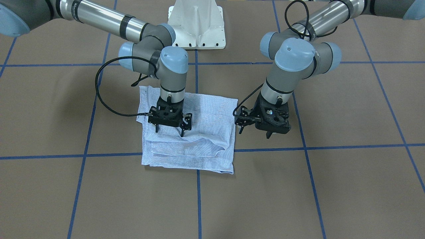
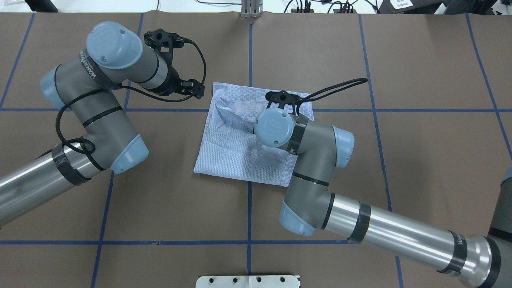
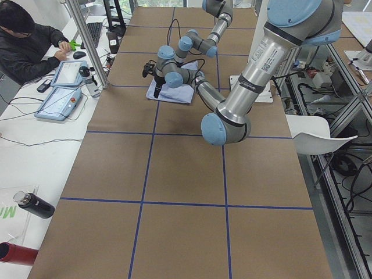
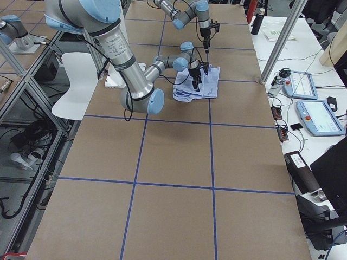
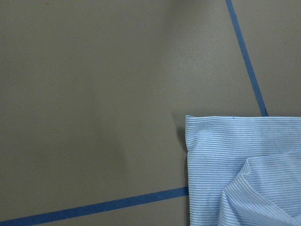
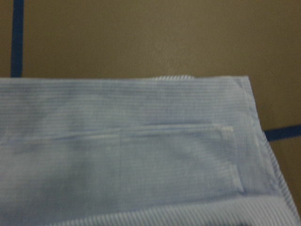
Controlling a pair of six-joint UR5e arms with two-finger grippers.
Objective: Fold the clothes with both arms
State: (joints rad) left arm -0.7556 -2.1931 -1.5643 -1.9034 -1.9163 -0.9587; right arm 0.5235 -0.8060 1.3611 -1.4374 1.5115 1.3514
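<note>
Brown board covers the table (image 1: 332,186), marked into large squares by blue tape lines (image 1: 308,166), and the white pedestal base (image 1: 196,23) stands at its robot-side edge.

The right gripper (image 1: 169,130) points down at a slant over the shirt (image 1: 206,139). Its two fingers stand apart, with the tips down at the cloth near the shirt's edge on the robot's right. Nothing is pinched between them, and I cannot tell whether they press on the cloth. The right wrist view shows only striped fabric (image 6: 141,165) close up, crossed by a stitched seam, with bare table beyond it.

The left gripper (image 1: 265,132) hangs over bare table just beside the shirt's edge on the robot's left, clear of the cloth. Both pointed tips show plainly, and its fingers are apart. Its wrist view shows one corner of the shirt (image 5: 225,155) lying flat by a tape line.

The shirt (image 2: 232,136) lies folded into a rough rectangle near the middle of the table, in front of the pedestal and over a crossing of the tape lines. Several layers are stacked at its operator-side edge.

There is one shirt, and there are two arms and two grippers.
</note>
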